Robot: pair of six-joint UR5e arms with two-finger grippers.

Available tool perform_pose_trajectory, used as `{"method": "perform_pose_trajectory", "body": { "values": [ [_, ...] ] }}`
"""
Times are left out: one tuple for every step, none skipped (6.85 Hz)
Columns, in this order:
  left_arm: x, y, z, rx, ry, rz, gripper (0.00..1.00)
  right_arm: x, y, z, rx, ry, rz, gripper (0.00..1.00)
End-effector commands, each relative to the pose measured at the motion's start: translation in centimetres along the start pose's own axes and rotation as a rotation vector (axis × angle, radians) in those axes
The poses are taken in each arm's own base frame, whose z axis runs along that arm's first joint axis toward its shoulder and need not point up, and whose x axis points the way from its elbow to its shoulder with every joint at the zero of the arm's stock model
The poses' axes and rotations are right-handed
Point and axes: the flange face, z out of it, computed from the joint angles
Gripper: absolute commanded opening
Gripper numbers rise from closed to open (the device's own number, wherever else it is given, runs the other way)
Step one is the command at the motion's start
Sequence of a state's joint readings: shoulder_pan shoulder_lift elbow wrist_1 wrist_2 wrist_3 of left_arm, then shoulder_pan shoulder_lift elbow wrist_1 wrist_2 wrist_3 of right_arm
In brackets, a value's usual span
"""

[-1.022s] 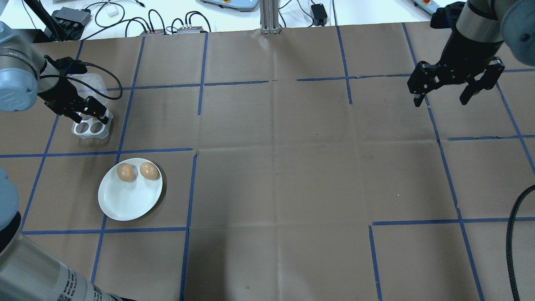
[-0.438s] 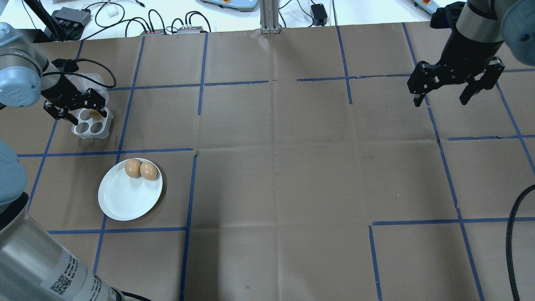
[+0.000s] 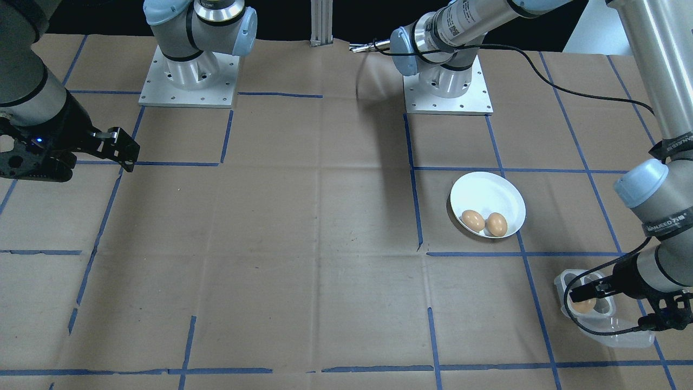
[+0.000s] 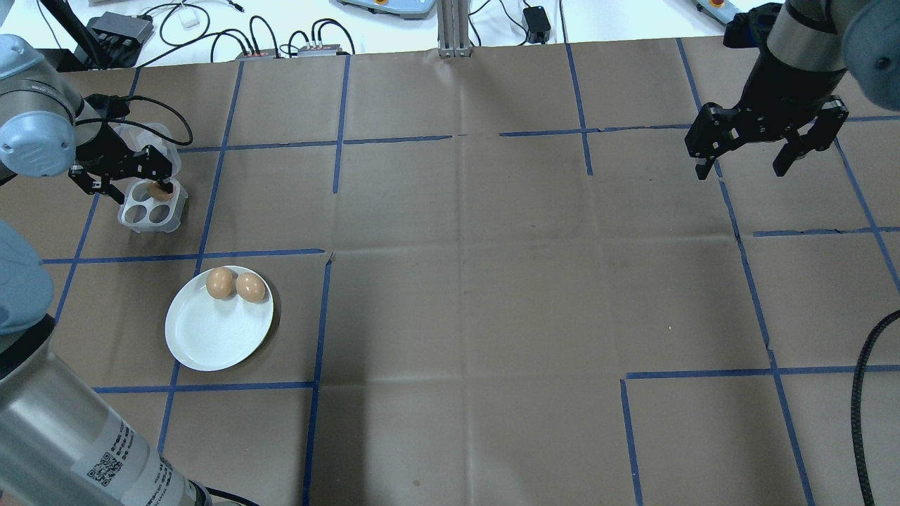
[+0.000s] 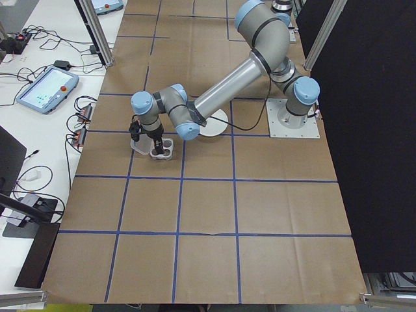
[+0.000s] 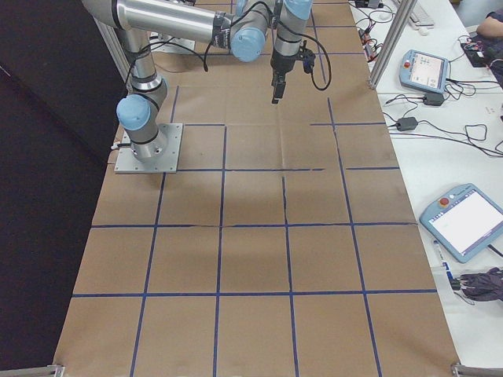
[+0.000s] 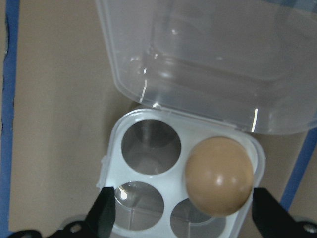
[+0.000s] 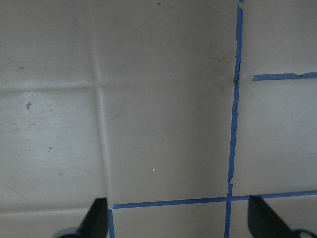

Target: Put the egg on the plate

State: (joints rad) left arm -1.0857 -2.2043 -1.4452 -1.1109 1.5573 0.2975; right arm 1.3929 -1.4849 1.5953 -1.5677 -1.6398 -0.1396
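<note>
A brown paper-covered counter [image 4: 450, 281] with blue tape grid lines [image 4: 320, 316]; black cables [image 4: 211, 28] and teach pendants [image 6: 464, 220] lie alongside.

Overhead cam sits behind me, looks fwd and down over the whole table [image 4: 492, 281]. Front cam faces me from the far edge, steep. Two side cams look along the table from each end. My wrist cams look straight down, close. Overhead and front share the plate [image 4: 211, 337] near my left edge.
</note>
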Motion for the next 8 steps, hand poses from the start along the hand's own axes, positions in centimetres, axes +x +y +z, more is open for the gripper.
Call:
{"method": "perform_pose_trajectory", "body": {
  "values": [
    [0.49, -0.71, -0.17, 0.056, 0.038, 0.076, 0.94, 0.0, 0.0, 0.0, 0.0, 0.0, 0.0, 1.0],
    [0.64, -0.64, 0.35, 0.048, 0.044, 0.08, 0.94, 0.0, 0.0, 0.0, 0.0, 0.0, 0.0, 1.0],
    [0.65, -0.77, 0.53, 0.048, 0.048, 0.08, 0.94, 0.0, 0.0, 0.0, 0.0, 0.0, 0.0, 1.0],
    [0.69, -0.63, 0.61, 0.042, 0.05, 0.081, 0.94, 0.0, 0.0, 0.0, 0.0, 0.0, 0.0, 1.0],
    [0.65, -0.47, 0.67, 0.031, 0.045, 0.087, 0.85, 0.0, 0.0, 0.0, 0.0, 0.0, 0.0, 1.0],
    [0.59, -0.48, 0.62, 0.029, 0.04, 0.088, 0.78, 0.0, 0.0, 0.0, 0.0, 0.0, 0.0, 1.0],
    [0.59, -0.4, 0.7, 0.021, 0.04, 0.084, 0.61, 0.0, 0.0, 0.0, 0.0, 0.0, 0.0, 1.0],
    [0.53, -0.17, 0.66, 0.002, 0.045, 0.081, 0.49, 0.0, 0.0, 0.0, 0.0, 0.0, 0.0, 1.0]
  ]
}}
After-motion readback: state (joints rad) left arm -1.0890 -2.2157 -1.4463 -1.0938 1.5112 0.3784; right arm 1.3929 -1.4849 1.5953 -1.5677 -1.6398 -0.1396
